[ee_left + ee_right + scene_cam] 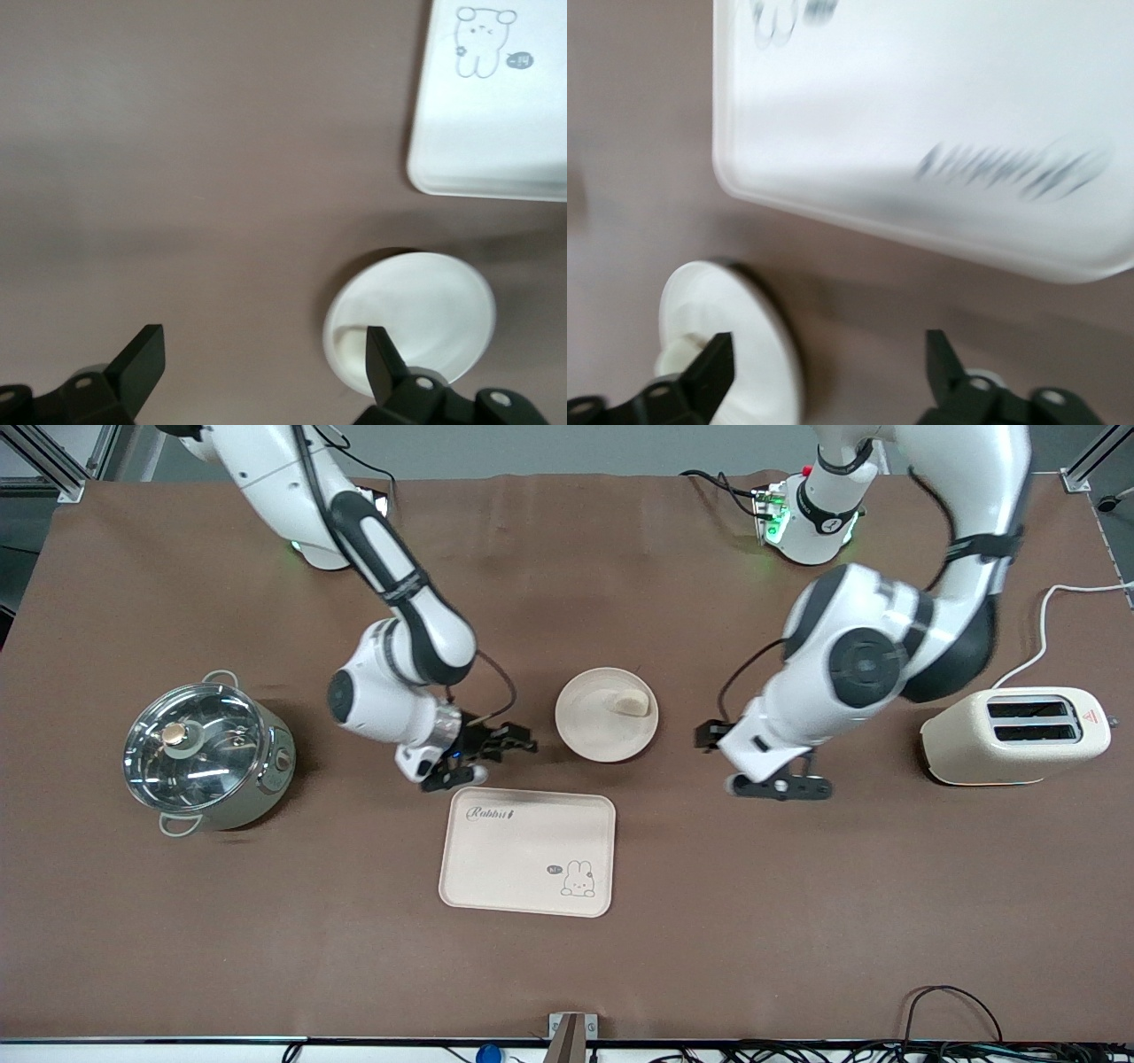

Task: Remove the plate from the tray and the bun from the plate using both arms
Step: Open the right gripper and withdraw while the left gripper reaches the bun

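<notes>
Plate (606,715) sits flat on the brown table (177,921), mid-table, just farther from the front camera than the tray (527,852) and apart from it. Round, shallow, plain cream-beige with a raised rim. In the left wrist view the plate (416,319) shows as a pale disc with its shadow along one edge.

Bun (630,704) is on the plate, off-centre toward the left arm's end, near the rim. Small, pale cream-yellow, rounded (far smaller than the plate). In the right wrist view only a sliver of the bun (678,357) shows past a finger, on the plate (744,341).

Right gripper (483,757) is low over the table between plate and tray, beside the plate on the right arm's side, just off the tray's corner. Jaws spread wide, nothing between them; fingers (713,367) well apart in its own wrist view, tray (921,133) filling the upper right of that frame.

Left gripper (784,786) hangs over bare table between plate and toaster (1014,735), also spread wide and empty; fingers (142,359) well apart, tray (496,106) with the rabbit drawing in view.

Pot (205,751) with a glass lid stands toward the right arm's end
</notes>
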`<state>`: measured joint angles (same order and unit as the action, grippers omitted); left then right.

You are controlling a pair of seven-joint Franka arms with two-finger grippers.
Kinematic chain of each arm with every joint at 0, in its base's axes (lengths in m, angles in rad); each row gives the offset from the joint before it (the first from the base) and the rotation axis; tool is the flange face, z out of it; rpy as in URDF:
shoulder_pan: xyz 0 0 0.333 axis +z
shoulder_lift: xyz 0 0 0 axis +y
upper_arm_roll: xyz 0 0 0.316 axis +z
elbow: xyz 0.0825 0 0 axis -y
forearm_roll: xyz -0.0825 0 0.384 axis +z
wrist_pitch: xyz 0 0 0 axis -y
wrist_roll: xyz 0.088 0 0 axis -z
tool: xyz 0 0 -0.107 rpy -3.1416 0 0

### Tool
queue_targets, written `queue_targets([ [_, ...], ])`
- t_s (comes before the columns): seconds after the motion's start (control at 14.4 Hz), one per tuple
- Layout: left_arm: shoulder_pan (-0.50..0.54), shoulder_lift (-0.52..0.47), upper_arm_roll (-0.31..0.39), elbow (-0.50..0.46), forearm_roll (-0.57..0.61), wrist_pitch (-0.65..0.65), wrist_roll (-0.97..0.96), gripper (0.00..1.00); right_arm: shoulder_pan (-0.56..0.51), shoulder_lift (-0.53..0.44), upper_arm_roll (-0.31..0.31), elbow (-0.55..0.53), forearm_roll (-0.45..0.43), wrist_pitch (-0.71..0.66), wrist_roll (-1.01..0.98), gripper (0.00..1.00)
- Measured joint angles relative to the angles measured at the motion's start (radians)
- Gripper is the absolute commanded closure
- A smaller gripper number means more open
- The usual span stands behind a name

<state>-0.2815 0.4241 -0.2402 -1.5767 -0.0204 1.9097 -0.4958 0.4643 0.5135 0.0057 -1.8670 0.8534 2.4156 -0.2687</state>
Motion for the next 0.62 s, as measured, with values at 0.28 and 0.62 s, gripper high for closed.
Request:
queue_targets([
  [0.28, -0.129, 0.085, 0.000, -0.003, 0.016, 0.040, -0.247, 0.00, -0.101, -0.018, -0.136, 0.194, -0.207, -0.316, -0.001, 0.00],
  [0.62, -0.207, 0.115, 0.000, -0.072, 0.031, 0.043, -0.544, 0.00, -0.198, -0.033, -0.189, 0.419, -0.556, -0.613, -0.002, 0.00],
])
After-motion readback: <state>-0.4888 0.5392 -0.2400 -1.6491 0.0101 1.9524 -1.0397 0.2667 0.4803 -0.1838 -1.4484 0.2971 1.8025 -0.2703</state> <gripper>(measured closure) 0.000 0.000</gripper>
